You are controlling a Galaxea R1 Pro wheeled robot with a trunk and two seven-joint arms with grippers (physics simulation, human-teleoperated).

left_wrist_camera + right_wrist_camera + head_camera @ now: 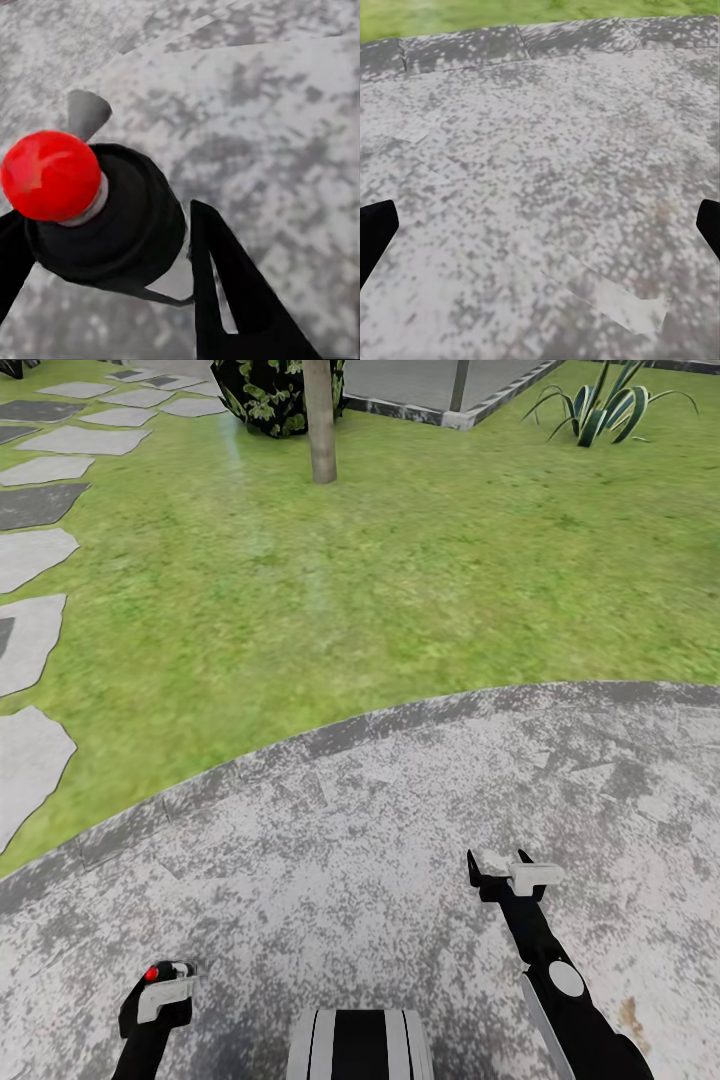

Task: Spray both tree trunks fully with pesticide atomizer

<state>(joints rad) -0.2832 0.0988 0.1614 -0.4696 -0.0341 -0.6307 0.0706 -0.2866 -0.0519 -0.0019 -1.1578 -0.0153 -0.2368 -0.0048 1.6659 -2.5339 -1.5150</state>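
Atomizer point(101, 217) sits pinched in our left gripper point(160, 990), at about 7 o'clock in the head view, its red nozzle point(51, 176) poking up between the jaws. The tree trunk point(320, 422) stands far off at 12 o'clock, across the lawn point(400, 580), well apart from both arms; its long axis is upright. Our left arm carries the bottle, so we judge the coming move turns on closing that gap over the grey paving point(400, 840) and grass, then aiming the nozzle at the bark. Our right gripper point(500, 865), at 5 o'clock, hangs with jaws spread and nothing between them.

The left wrist view shows the bottle's black body clamped between the dark fingers point(232, 292); the head view shows just a red dot there, but gives us the trunk's bearing.
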